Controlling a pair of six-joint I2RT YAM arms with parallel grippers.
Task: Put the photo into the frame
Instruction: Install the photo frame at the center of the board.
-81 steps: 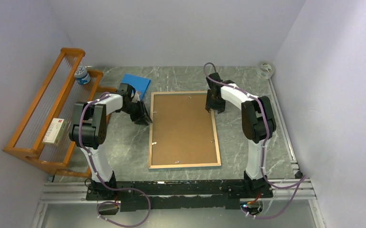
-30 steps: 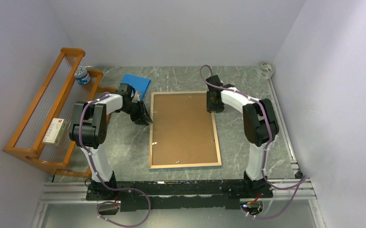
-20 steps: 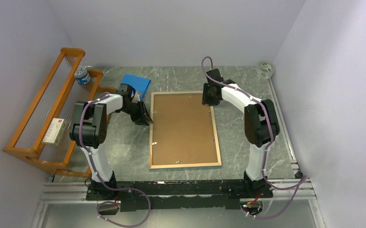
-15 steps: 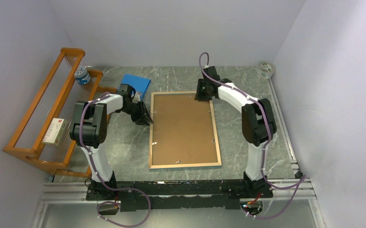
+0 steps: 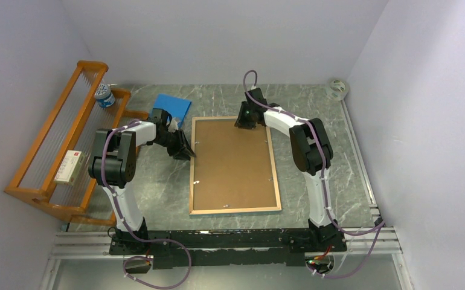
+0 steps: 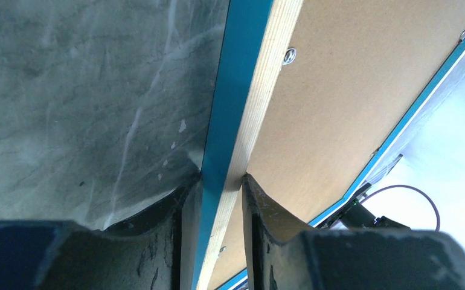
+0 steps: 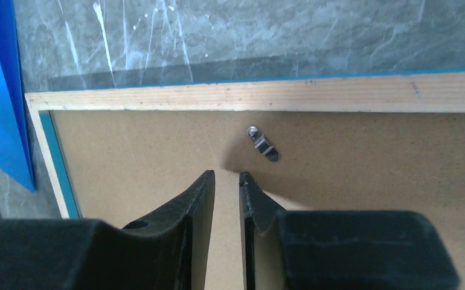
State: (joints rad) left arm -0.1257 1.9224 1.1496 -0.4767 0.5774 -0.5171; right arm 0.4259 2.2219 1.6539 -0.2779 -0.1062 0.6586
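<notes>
The frame [image 5: 276, 181] lies face down mid-table, its light wood back up, with the brown backing board [image 5: 233, 163] set in it. The photo is hidden. My left gripper [image 5: 186, 151] is shut on the frame's left rail near the far corner. In the left wrist view its fingers [image 6: 222, 181] pinch the turquoise and wood edge [image 6: 242, 90]. My right gripper [image 5: 244, 122] hovers over the backing board near the far rail. In the right wrist view it [image 7: 226, 175] is nearly closed and empty, just short of a small metal clip [image 7: 264, 145] below the wood rail [image 7: 278, 96].
An orange wooden rack [image 5: 55, 145] stands along the left, holding a white-and-blue container [image 5: 103, 95] and a small box [image 5: 70, 166]. A flat blue pad [image 5: 174, 107] lies beyond the frame's far left corner. A tape roll [image 5: 337, 87] sits at the back right corner.
My right gripper has moved left along the frame's far edge, from the far right corner toward the middle. The left gripper and the frame have not moved.
</notes>
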